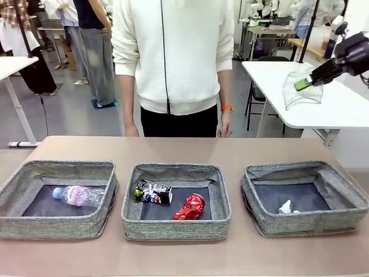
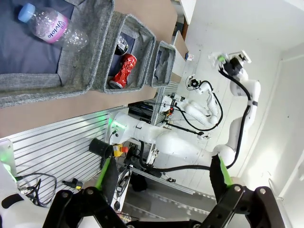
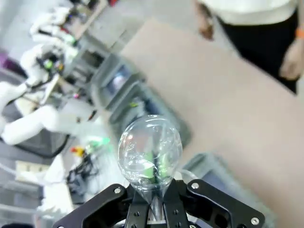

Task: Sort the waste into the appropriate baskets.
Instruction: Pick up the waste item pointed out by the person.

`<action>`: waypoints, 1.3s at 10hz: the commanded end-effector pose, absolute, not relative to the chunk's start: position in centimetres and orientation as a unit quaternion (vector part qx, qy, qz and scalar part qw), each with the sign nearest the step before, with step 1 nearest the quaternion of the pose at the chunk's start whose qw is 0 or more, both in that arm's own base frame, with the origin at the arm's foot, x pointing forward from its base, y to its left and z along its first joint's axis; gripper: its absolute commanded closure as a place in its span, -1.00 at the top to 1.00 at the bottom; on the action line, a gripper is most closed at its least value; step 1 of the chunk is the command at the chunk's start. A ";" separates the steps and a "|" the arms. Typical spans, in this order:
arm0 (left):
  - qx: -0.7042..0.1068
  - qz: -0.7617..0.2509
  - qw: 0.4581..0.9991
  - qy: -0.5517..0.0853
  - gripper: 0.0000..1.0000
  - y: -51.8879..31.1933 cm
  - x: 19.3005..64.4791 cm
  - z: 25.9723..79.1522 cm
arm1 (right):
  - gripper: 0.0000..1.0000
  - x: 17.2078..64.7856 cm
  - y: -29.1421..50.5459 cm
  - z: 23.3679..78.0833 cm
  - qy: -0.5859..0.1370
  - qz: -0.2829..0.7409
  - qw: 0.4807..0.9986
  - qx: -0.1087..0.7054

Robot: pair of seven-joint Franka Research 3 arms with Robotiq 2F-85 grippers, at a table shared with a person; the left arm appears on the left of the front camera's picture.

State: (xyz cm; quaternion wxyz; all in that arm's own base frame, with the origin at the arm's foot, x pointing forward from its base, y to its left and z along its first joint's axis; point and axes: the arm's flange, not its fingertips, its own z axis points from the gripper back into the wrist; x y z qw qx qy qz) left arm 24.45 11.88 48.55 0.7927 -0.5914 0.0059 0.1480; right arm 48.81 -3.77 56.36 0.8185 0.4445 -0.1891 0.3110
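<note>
From the front, three baskets sit in a row along the near edge of the table. The left basket holds the bottle; the middle basket holds the dark can and the red can; the right basket holds the paper wad. High over the table's right end, the right gripper pinches the rim of the cup, jaws pressed onto it. I'd say only the cup is left to drop, probably with the bottle.

The left wrist view shows what the front does not: the left gripper, jaws spread and holding nothing, back beyond the near edge. It also catches the bottle and red can sideways.

The right wrist view looks along the pinching fingers into the cup, with the table blurred far below.
</note>
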 end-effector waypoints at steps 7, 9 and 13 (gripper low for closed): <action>-0.597 0.144 0.789 0.000 1.00 11.9 24.4 48.8 | -1.00 42.3 2.2 55.8 -0.126 0.346 0.805 0.465; -0.597 0.144 0.789 0.000 1.00 11.9 24.4 48.8 | -1.00 42.3 2.2 55.8 -0.126 0.346 0.805 0.465; -0.597 0.144 0.789 0.000 1.00 11.9 24.4 48.8 | -0.97 43.6 7.9 61.5 -0.079 0.282 0.849 0.440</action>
